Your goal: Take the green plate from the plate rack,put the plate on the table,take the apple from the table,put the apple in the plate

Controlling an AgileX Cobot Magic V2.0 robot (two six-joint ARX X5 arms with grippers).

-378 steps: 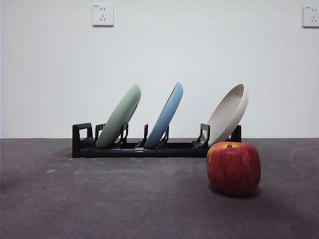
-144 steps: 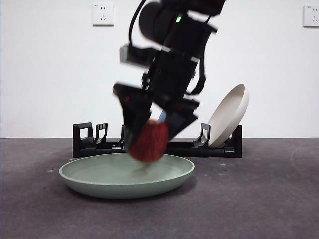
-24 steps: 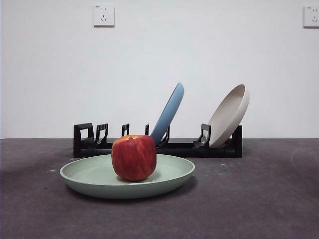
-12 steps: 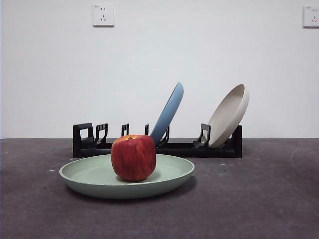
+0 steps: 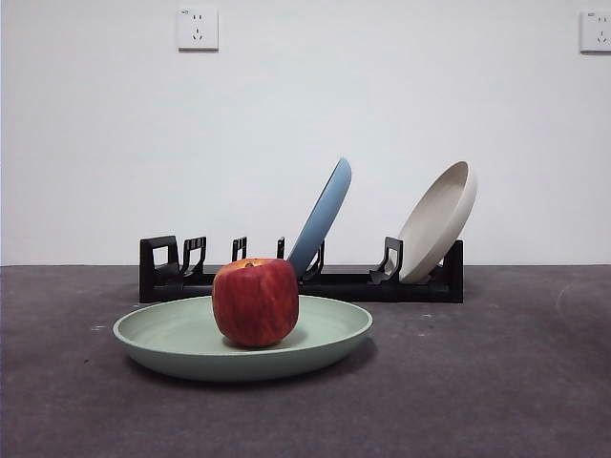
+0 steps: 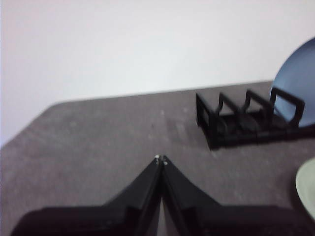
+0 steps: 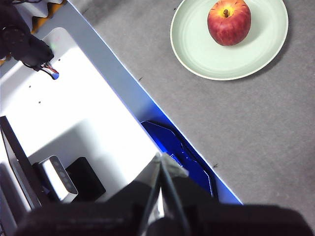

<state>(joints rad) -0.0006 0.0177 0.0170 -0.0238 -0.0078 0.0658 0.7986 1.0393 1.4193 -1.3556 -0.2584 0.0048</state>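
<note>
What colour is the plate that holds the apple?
Pale sage green; the green plate under the apple shows best in the right wrist view.

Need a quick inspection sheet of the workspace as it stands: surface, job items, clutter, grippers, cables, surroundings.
Surface: table, dark grey, carpet-like, with a few pale specks.
Job's things: apple sits upright in the green plate, which lies flat on the table in front of the plate rack.
Clutter: light blue plate and cream-white plate lean in the rack.
Grippers: left gripper shut, empty, above bare table near the rack's end; right gripper shut, empty, away from the plate, over the table's edge.
Cables: wires on equipment beside the table.
Surroundings: white wall, two sockets.
</note>
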